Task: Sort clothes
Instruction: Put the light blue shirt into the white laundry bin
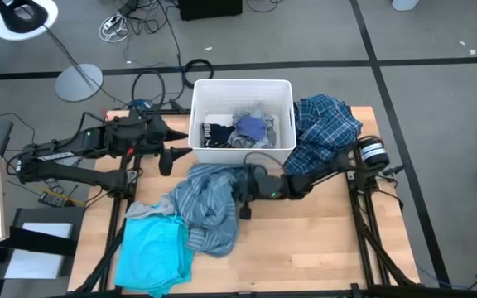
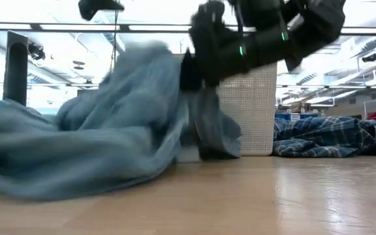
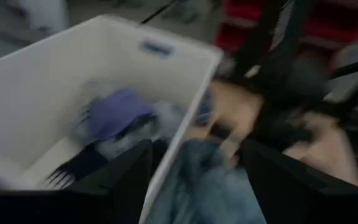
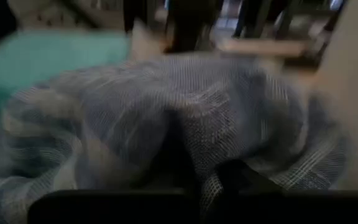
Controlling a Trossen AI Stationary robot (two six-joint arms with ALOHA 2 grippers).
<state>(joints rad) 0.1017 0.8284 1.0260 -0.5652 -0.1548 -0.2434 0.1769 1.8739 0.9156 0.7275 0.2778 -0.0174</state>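
The blue-grey striped shirt [image 1: 209,203] lies bunched at the table's middle, and also shows in the low view [image 2: 109,124]. My right gripper [image 1: 243,194] is shut on its right part. The turquoise garment [image 1: 151,248] lies at the near left, touching the striped shirt. The navy-white plaid shirt [image 1: 325,124] lies to the right of the white bin [image 1: 201,91]. Small dark striped pieces [image 1: 218,132] and a grey piece [image 1: 251,124] lie inside the bin. My left gripper [image 1: 166,159] is open and empty by the bin's near left corner. My right gripper holds a bunched fold of the striped shirt [image 4: 185,143] near the shirt's right side. It comes from the table's right, slanting down. The held part is raised off the table [image 2: 175,72]; cloth hangs below it [image 2: 214,130] and the rest lies on the table. The fingertips are hidden in the cloth.
The bin stands at the far middle of the wooden table [image 1: 321,240]. Bare wood lies near and to the right of the striped shirt. Cables and a lamp base [image 1: 79,81] lie on the floor beyond the far edge.
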